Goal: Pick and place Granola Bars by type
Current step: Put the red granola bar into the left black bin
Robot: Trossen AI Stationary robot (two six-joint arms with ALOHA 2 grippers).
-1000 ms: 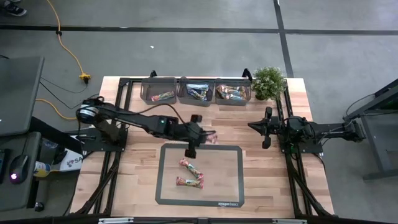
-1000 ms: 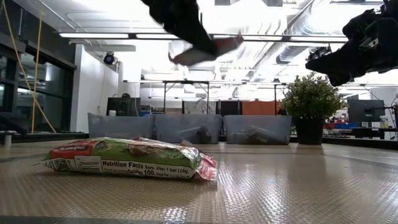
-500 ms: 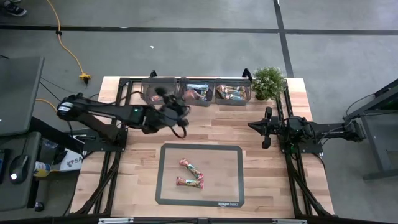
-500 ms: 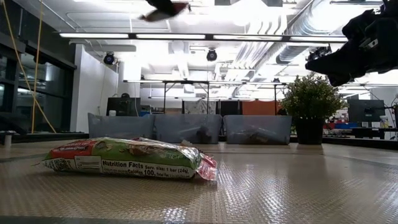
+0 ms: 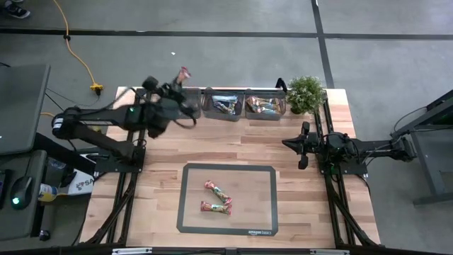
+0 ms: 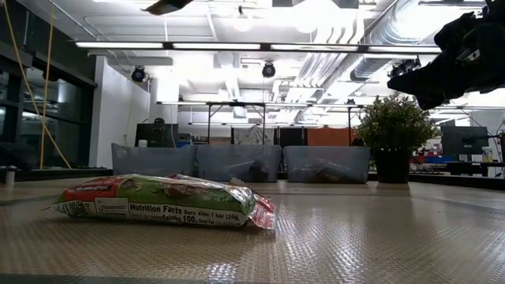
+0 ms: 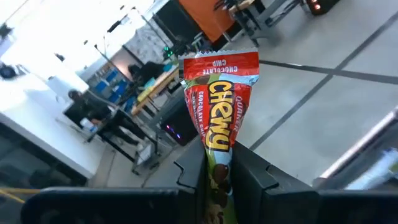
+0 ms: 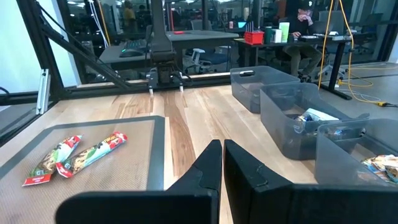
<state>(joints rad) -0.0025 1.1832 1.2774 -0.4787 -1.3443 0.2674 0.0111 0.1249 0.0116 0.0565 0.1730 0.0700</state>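
My left gripper (image 5: pixel 178 78) is raised high near the table's far-left edge and is shut on a red-wrapped granola bar (image 5: pixel 184 73). Its wrist view shows the bar (image 7: pixel 219 106), marked "Chewy", sticking out past the fingers against the room behind. Only the held bar's tip (image 6: pixel 168 5) shows at the top of the low view. Two green-and-red bars (image 5: pixel 217 191) (image 5: pixel 215 208) lie flat on the dark mat (image 5: pixel 265 212); one (image 6: pixel 162 201) fills the low view's foreground. My right gripper (image 5: pixel 287 144) waits shut over the table's right side. My left gripper pinches the red bar's lower end (image 7: pixel 217 163) between its two fingers (image 7: pixel 256 177). The fingers lie along the bar. It is lifted clear of everything, and its crimped free end (image 7: pixel 219 60) points out beyond the fingertips.
Three grey translucent bins stand in a row at the table's far edge: left (image 6: pixel 154 160), middle (image 5: pixel 224 104) and right (image 5: pixel 265 104), each holding bars. A potted plant (image 5: pixel 306 93) stands at their right end. Bare wood lies between the mat and the bins.
My left gripper, shut on the red bar the whole time, has swung from above the mat's far edge up and toward the table's far-left corner. It has tipped so that the bar now points out past the far edge. The two bars on the mat have stayed put.
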